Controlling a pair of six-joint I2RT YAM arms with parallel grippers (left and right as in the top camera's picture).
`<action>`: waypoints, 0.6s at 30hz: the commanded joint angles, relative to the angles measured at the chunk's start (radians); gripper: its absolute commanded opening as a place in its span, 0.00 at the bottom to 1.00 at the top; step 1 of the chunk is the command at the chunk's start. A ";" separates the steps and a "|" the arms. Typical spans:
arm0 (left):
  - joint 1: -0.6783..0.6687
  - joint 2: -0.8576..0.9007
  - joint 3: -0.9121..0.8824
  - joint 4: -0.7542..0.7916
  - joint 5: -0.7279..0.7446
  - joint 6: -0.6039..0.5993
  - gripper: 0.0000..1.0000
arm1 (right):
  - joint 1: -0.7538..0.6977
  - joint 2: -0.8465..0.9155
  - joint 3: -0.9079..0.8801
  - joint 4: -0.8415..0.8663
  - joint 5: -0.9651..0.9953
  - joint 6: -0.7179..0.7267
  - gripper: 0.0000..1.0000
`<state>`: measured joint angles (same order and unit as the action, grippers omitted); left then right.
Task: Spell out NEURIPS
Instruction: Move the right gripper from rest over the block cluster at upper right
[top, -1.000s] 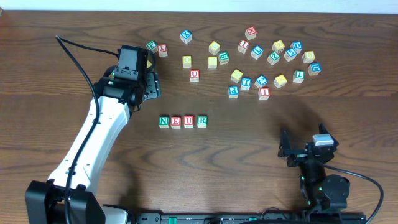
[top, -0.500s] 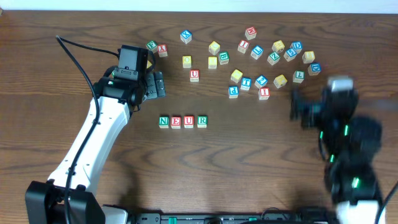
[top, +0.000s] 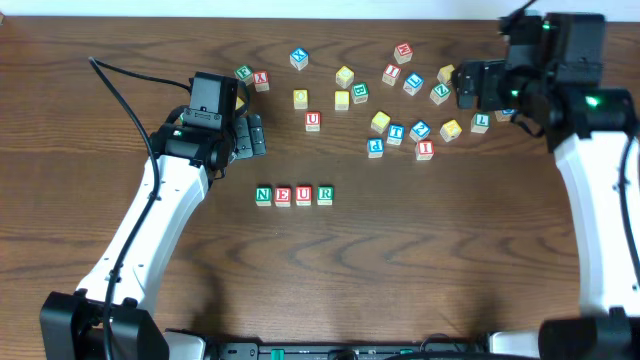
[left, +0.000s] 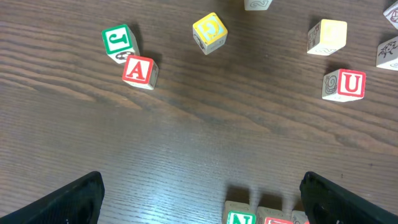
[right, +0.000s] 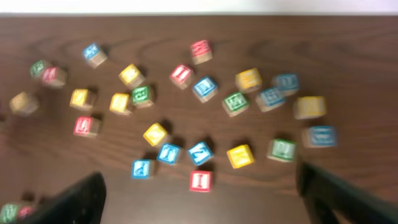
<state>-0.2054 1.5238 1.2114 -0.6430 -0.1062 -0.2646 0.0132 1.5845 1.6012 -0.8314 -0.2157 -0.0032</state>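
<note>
Bench (top: 400, 260): dark wood grain, carries every cube.
Spelled row: green N (top: 263, 195), red E (top: 283, 195), red U (top: 304, 194), green R (top: 325, 194); side by side in that order on the near middle of the bench, close-packed, letters upright in the overhead view.
Left hand (top: 254, 135): released, fingers spread wide, grasps nothing; hangs just beyond the left end of the row, well clear of any cube.
Red I (top: 424, 149): loose, beyond and right of the row, at the near edge of the scatter, blue cubes just behind it.
Blue P (top: 375, 146): loose, left of the red I, also at the near edge of the scatter.
Spare red U (top: 313, 121): alone, beyond the row, right of the left hand.
Right hand (top: 466, 86): released, fingers wide apart at the lower corners of its wrist view, grasps nothing; hangs over the right part of the scatter, beyond the red I.
Scatter: yellow, blue, green and red faces across the far half; right wrist view blurred, few letters readable.
Green J (top: 243, 73), red A (top: 261, 79): touching, far left.
</note>
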 joint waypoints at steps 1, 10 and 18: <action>0.002 -0.018 0.031 -0.001 -0.002 0.003 0.99 | 0.006 0.060 0.016 0.016 -0.085 0.016 0.84; 0.002 -0.018 0.031 -0.001 -0.002 0.003 0.99 | 0.140 0.139 0.016 -0.031 0.196 0.152 0.94; 0.002 -0.018 0.031 -0.001 -0.002 0.003 0.99 | 0.216 0.192 0.016 -0.053 0.270 0.308 0.88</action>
<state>-0.2054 1.5238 1.2114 -0.6434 -0.1066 -0.2646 0.2245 1.7580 1.6016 -0.8795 -0.0029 0.2073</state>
